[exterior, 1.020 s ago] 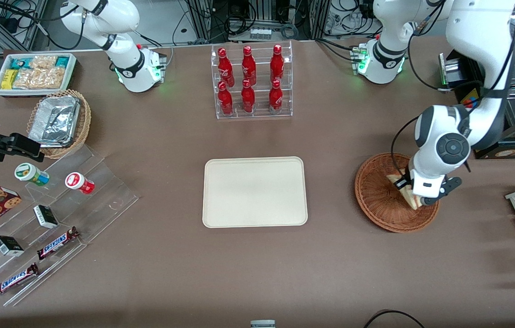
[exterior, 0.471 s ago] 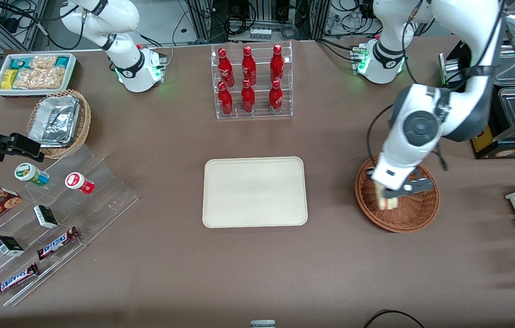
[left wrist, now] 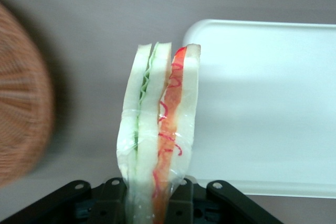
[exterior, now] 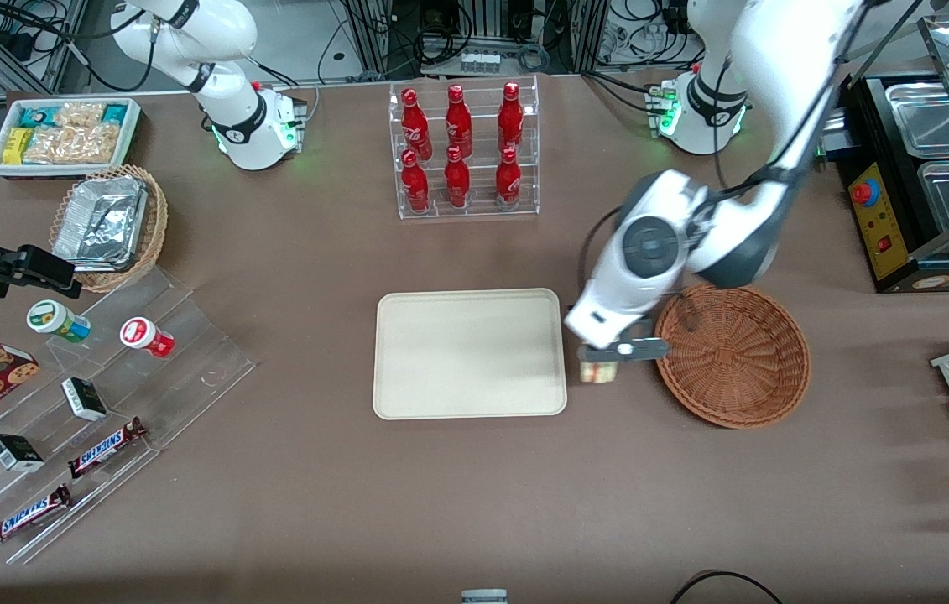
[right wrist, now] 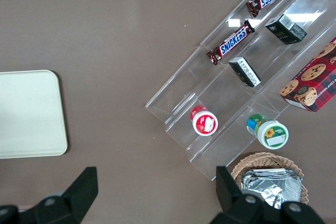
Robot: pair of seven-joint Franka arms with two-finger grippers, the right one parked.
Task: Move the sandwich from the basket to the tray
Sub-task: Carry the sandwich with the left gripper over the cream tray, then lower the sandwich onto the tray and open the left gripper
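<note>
My left gripper (exterior: 608, 359) is shut on the clear-wrapped sandwich (exterior: 597, 372) and holds it above the table, between the cream-beige tray (exterior: 469, 353) and the reddish-brown wicker basket (exterior: 732, 355). In the left wrist view the sandwich (left wrist: 160, 129) stands on edge between the fingers (left wrist: 110, 192), with white bread and green and red filling showing. The tray (left wrist: 262, 103) and the basket's rim (left wrist: 23, 108) lie beneath it on either side. The basket holds nothing.
A clear rack of red bottles (exterior: 461, 151) stands farther from the front camera than the tray. A tan wicker basket with foil containers (exterior: 109, 225), a white snack bin (exterior: 63, 134) and clear stepped shelves with snacks (exterior: 88, 403) lie toward the parked arm's end. A black appliance (exterior: 919, 193) stands near the working arm.
My left gripper has lifted the sandwich out of the basket and carried it sideways toward the tray. It now hangs over the table between basket and tray.
</note>
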